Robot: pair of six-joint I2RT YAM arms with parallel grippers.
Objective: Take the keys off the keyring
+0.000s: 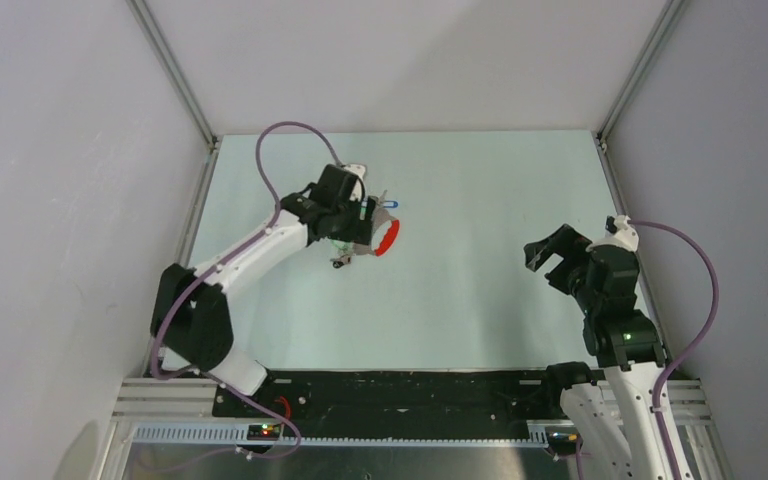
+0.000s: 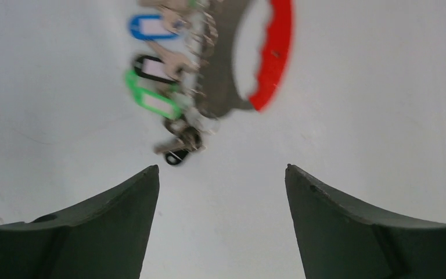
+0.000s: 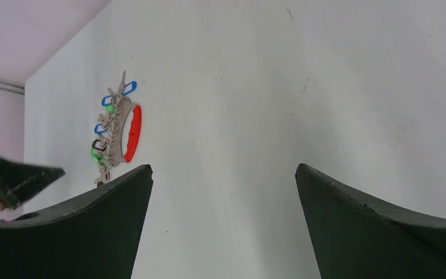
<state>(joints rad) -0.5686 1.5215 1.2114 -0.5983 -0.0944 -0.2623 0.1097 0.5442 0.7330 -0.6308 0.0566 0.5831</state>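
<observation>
The keys (image 2: 177,87) lie in a silver cluster on the table, with blue, green and black plastic tags fanned out to the left. They hang on the keyring (image 2: 276,52), a red arc beside a grey metal part. My left gripper (image 2: 220,168) hovers just short of the cluster, open, with only bare table between its fingers. From above, the left wrist covers most of the keys (image 1: 343,260), and the red keyring (image 1: 388,238) pokes out on its right. My right gripper (image 1: 552,256) stands open far to the right; its wrist view shows the keys (image 3: 111,131) and keyring (image 3: 132,133) in the distance.
The pale table (image 1: 460,300) is walled by white panels with metal rails (image 1: 175,70) at the back corners. A black base strip (image 1: 410,395) runs along the near edge. A purple cable (image 1: 290,135) loops over the left arm.
</observation>
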